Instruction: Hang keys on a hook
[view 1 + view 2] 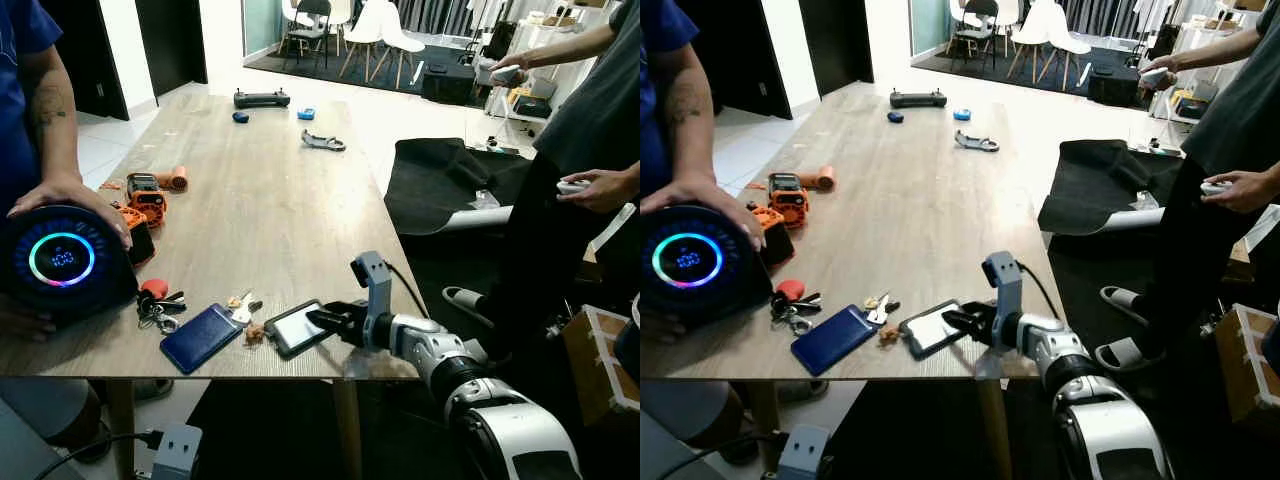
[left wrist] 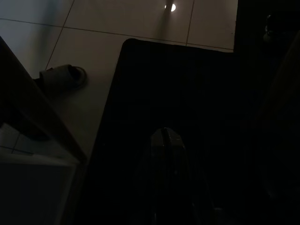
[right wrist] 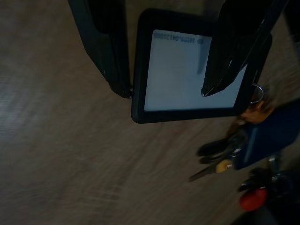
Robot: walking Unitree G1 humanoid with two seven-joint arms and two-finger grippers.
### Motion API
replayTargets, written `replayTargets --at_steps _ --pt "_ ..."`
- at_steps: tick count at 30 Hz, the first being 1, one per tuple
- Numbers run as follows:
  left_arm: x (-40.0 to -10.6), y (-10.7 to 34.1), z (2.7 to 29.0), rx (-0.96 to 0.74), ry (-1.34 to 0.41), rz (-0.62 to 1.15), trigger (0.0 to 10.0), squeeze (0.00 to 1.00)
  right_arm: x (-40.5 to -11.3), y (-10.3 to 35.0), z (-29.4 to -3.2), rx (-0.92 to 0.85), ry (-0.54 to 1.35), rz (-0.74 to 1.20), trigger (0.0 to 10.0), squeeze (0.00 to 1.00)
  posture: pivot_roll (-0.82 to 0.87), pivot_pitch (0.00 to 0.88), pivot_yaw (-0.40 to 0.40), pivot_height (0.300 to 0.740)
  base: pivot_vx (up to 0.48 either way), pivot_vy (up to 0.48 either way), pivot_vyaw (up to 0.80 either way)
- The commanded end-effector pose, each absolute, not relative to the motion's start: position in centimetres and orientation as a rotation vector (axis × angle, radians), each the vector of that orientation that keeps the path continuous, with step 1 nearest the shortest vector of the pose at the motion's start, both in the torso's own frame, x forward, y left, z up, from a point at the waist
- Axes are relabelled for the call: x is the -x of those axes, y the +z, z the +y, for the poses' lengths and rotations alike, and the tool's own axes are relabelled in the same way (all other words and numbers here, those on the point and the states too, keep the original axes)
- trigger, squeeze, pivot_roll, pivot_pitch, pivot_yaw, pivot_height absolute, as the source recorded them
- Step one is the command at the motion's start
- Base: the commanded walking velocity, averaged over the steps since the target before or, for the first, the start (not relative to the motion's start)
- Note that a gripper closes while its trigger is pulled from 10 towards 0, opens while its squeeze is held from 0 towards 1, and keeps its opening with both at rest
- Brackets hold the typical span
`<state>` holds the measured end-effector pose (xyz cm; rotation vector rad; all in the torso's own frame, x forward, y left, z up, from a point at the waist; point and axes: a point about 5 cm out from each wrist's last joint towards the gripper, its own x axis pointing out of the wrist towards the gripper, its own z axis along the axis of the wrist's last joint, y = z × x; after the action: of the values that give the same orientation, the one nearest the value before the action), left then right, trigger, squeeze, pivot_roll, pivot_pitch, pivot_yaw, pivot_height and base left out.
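A black card holder with a white card [image 1: 295, 327] lies near the table's front edge, joined by a ring to several keys [image 1: 241, 309] and a small brown charm. A blue wallet [image 1: 203, 337] lies to their left. Further left is a second key bunch with a red fob [image 1: 156, 297]. My right gripper [image 1: 326, 320] is open, low over the table at the card holder's right end. In the right wrist view its fingers [image 3: 108, 51] straddle the card holder [image 3: 185, 70], one tip over the card. My left gripper [image 2: 164, 154] hangs idle in the dark over the floor.
On the left, a person's hand rests on a round black speaker with a glowing ring [image 1: 60, 262]. An orange tool [image 1: 146, 196] lies behind it. On the right, a second person [image 1: 590, 130] holds controllers. A black mat [image 1: 440, 180] covers the floor there.
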<state>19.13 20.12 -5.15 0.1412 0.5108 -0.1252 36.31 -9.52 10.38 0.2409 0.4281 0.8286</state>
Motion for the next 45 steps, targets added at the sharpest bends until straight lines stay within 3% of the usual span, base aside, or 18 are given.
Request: replayTargets --at_steps 1,2,3,4,10,13,17,30,31,32,33,34,37,41,42,43,44,45 --pt "-18.6 -5.6 20.0 -0.14 -0.129 0.544 10.0 0.0 -35.8 9.7 -9.4 -0.28 0.838 0.457 8.5 0.0 0.11 0.08 -0.068 0.74 0.0 0.0 0.0" --pt "-18.6 -5.6 20.0 -0.14 -0.129 0.544 10.0 0.0 -35.8 9.7 -9.4 -0.28 0.838 0.457 8.5 0.0 0.11 0.08 -0.068 0.74 0.0 0.0 0.0" --pt "-18.6 -5.6 20.0 -0.141 -0.128 0.545 10.0 0.0 -35.8 9.6 -9.3 -0.296 0.84 0.461 5.5 0.0 0.11 0.081 -0.068 0.74 0.0 0.0 0.0" --pt "-18.6 -5.6 20.0 -0.141 -0.128 0.545 10.0 0.0 -35.7 9.6 -9.3 -0.3 0.839 0.462 4.9 0.0 0.11 0.08 -0.068 0.74 0.0 0.0 0.0" --pt "-18.6 -5.7 20.1 -0.143 -0.127 0.547 10.0 0.0 -35.7 9.6 -9.2 -0.319 0.839 0.463 3.8 0.0 0.11 0.081 -0.067 0.74 0.0 0.0 0.0" --pt "-18.5 -5.7 20.1 -0.143 -0.126 0.551 10.0 0.0 -35.7 9.6 -9.3 -0.334 0.842 0.462 1.3 0.0 0.11 0.082 -0.067 0.74 0.0 0.0 0.0" --pt "-18.5 -5.7 20.2 -0.143 -0.125 0.554 10.0 0.0 -35.7 9.7 -9.4 -0.35 0.837 0.458 0.1 0.0 0.11 0.082 -0.067 0.74 0.0 0.0 0.0" --pt "-18.5 -5.8 20.3 -0.148 -0.126 0.56 10.0 0.0 -36.0 10.3 -9.8 -0.414 0.819 0.415 0.0 0.0 0.11 0.082 -0.062 0.74 0.0 0.0 0.0" --pt "-18.5 -5.8 20.3 -0.149 -0.127 0.561 10.0 0.0 -36.2 10.5 -9.9 -0.419 0.806 0.39 1.6 0.0 0.11 0.082 -0.064 0.74 0.0 0.0 0.0" --pt "-18.4 -5.8 20.4 -0.149 -0.127 0.562 10.0 0.0 -36.3 10.7 -9.9 -0.425 0.795 0.371 5.5 0.0 0.11 0.081 -0.063 0.74 0.0 0.0 0.0" --pt "-18.4 -5.8 20.4 -0.149 -0.127 0.562 10.0 0.0 -36.3 10.7 -9.9 -0.425 0.795 0.371 5.5 0.0 0.11 0.081 -0.063 0.74 0.0 0.0 0.0" --pt "-18.4 -5.8 20.4 -0.15 -0.128 0.565 10.0 0.0 -36.4 10.9 -9.9 -0.408 0.802 0.371 7.3 0.0 0.11 0.081 -0.062 0.74 0.0 0.0 0.0" --pt "-18.4 -5.9 20.4 -0.149 -0.131 0.567 10.0 0.0 -36.1 10.5 -9.7 -0.293 0.859 0.425 4.7 0.0 0.11 0.079 -0.063 0.74 0.0 0.0 0.0" --pt "-18.4 -5.9 20.3 -0.147 -0.131 0.569 10.0 0.0 -35.9 10.3 -9.8 -0.221 0.901 0.449 4.3 0.0 0.11 0.075 -0.065 0.74 0.0 0.0 0.0" --pt "-18.3 -5.9 20.3 -0.146 -0.131 0.568 10.0 0.0 -35.9 10.6 -9.9 -0.214 0.91 0.443 4.8 0.0 0.11 0.072 -0.066 0.74 0.0 0.0 0.0" --pt "-18.3 -5.9 20.3 -0.145 -0.131 0.568 10.0 0.0 -36.1 10.8 -10.1 -0.214 0.914 0.431 6.5 0.0 0.11 0.071 -0.066 0.74 0.0 0.0 0.0" --pt "-18.3 -5.9 20.3 -0.145 -0.131 0.568 10.0 0.0 -36.1 10.8 -10.1 -0.214 0.914 0.431 6.5 0.0 0.11 0.071 -0.066 0.74 0.0 0.0 0.0" --pt "-18.3 -6.0 20.3 -0.144 -0.131 0.568 10.0 0.0 -36.4 11.5 -10.5 -0.227 0.902 0.393 10.0 0.0 0.11 0.069 -0.066 0.74 0.0 0.0 0.0"
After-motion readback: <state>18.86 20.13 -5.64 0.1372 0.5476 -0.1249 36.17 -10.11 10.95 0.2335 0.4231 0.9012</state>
